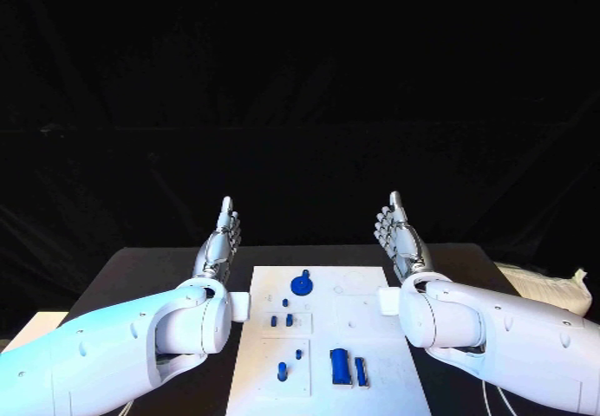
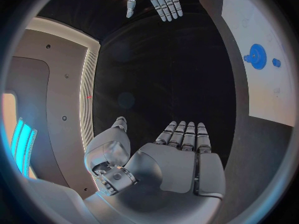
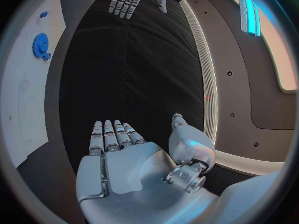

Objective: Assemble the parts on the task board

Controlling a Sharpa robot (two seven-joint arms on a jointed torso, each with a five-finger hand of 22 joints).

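Fingers straight and apart on both the left hand (image 1: 220,247) and right hand (image 1: 402,236), holding nothing; the blue parts (image 1: 339,366) look light, rigid, best pinched by their sides off the task board (image 1: 350,316).

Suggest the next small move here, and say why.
Probably lower the right robot hand toward the long blue rectangular part lying on the white task board: both the right and the left robot hand are raised, open and empty, beside the board.

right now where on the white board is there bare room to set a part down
Bare patches: the right side of the task board, between the blue gear and the long blue blocks, and its far left corner. Crowded: the small blue pegs left of centre and the near end.
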